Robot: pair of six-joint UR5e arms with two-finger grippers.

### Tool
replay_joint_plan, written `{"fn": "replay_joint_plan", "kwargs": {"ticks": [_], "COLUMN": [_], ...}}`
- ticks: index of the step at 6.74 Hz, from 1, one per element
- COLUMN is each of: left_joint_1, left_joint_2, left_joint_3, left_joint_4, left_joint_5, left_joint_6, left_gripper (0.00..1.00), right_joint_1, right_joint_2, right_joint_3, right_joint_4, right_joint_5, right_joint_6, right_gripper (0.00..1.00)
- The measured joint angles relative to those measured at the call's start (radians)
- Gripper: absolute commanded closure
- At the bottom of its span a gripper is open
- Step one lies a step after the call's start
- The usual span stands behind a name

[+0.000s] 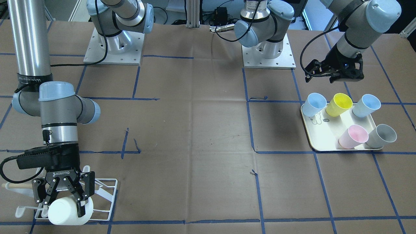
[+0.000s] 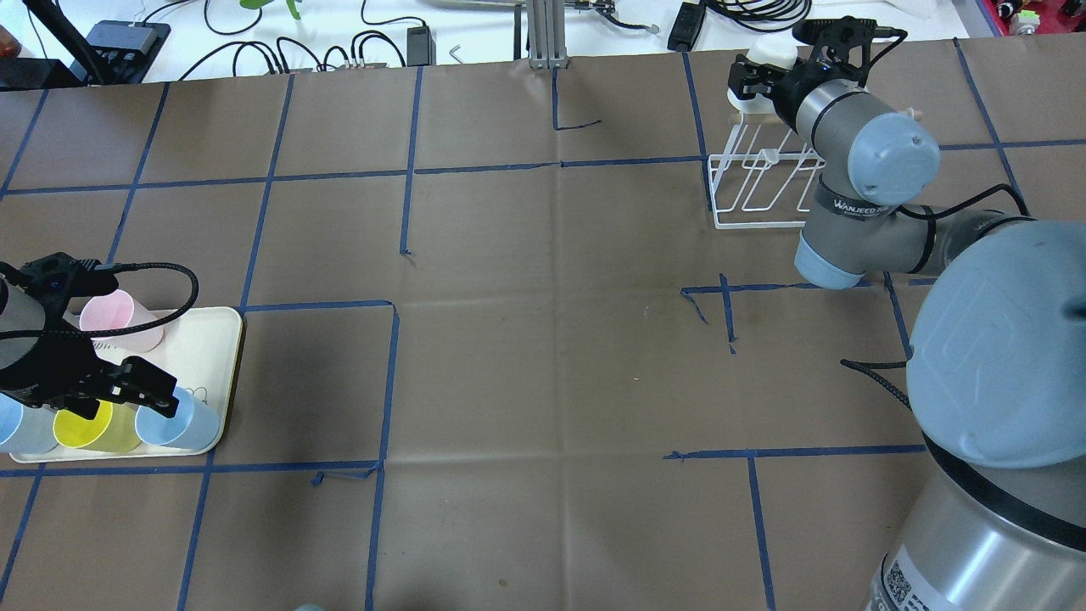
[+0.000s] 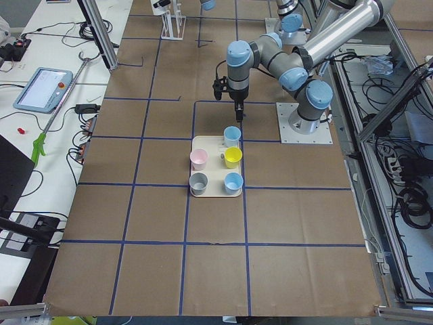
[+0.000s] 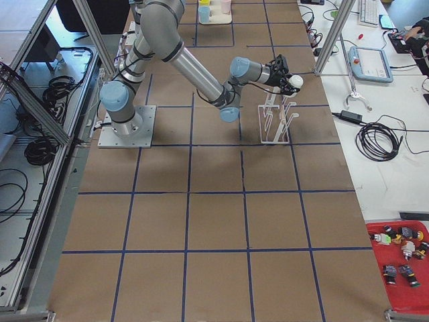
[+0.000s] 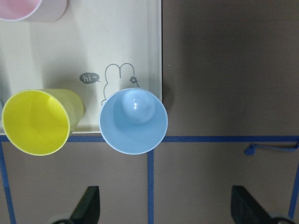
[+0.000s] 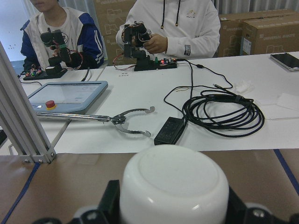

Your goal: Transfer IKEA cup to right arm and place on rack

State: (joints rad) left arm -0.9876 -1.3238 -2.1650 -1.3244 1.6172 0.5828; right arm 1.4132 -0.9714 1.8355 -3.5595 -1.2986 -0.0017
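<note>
Black fingers (image 1: 80, 208) of the right end effector (image 1: 62, 204) are clamping the white cup (image 1: 70, 214) in the front-facing view. The cup is lying on its side, base toward the camera. The right arm (image 1: 58, 113) is bending at the elbow and pointing its wrist outward and slightly down, holding the cup over the near end of the white wire rack (image 1: 109, 195). I cannot tell whether it is touching a prong. ROBOTIQ is showing on the end effector's body, and WANJEED on the black band (image 1: 31, 79) round the arm's tube. Across the table (image 1: 201, 130), the left end effector (image 1: 323, 75) is hanging with fingers apart above the cream tray (image 1: 320, 143).

From overhead, the right arm (image 2: 848, 144) is stretching forward over the rack (image 2: 764, 191), gripping the cup (image 2: 770, 53) at the rack's far end. The left end effector (image 2: 140, 389) is hovering, fingers spread, above a light-blue cup (image 2: 182, 424) at the tray's corner (image 2: 216, 339).

In the exterior right view, the near arm is holding the cup (image 4: 295, 82) above the rack (image 4: 275, 124).

Through the left wrist camera, the two fingers (image 5: 88, 205) are standing wide apart, with the light-blue cup (image 5: 134, 120) sitting upright on the tray's edge (image 5: 156, 46). A "hi~" speech bubble is sitting beside a bunny drawing (image 5: 119, 79).

Through the right wrist camera, the cup's base (image 6: 175, 182) is filling the gap between the fingers. Cardboard boxes (image 6: 271, 32) behind are bearing UNIVERSAL ROBOTS.
</note>
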Motion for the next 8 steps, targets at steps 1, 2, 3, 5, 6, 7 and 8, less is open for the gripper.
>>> {"fn": "replay_joint_plan", "kwargs": {"ticks": [1,2,3,5,6,7,8], "left_joint_1": [0.0,0.0,0.0,0.0,0.0,0.0,0.0], "left_joint_2": [-0.027,-0.073,-0.115,-0.146,-0.157,-0.18,-0.216], "left_joint_3": [-0.013,-0.021,-0.029,-0.079,-0.105,-0.123,-0.141], "left_joint_4": [0.034,0.082,0.124,0.199,0.246,0.295,0.357], "left_joint_5": [-0.009,-0.009,-0.008,-0.008,-0.007,-0.006,-0.005], "left_joint_6": [0.0,-0.001,-0.003,-0.004,-0.003,-0.003,-0.003], "left_gripper": [0.01,0.01,0.01,0.01,0.01,0.01,0.01], "right_joint_1": [0.0,0.0,0.0,0.0,0.0,0.001,0.005], "right_joint_2": [0.002,0.003,0.002,-0.003,-0.013,-0.03,-0.059], "right_joint_3": [0.003,0.003,0.002,-0.001,-0.004,-0.006,-0.006], "right_joint_4": [0.001,0.002,0.004,0.007,0.024,0.05,0.064], "right_joint_5": [-0.003,-0.006,-0.005,-0.003,-0.003,-0.006,-0.007], "right_joint_6": [-0.001,0.0,0.003,0.003,0.002,0.001,0.001], "right_gripper": [0.01,0.0,0.0,0.0,0.0,0.0,0.0]}}
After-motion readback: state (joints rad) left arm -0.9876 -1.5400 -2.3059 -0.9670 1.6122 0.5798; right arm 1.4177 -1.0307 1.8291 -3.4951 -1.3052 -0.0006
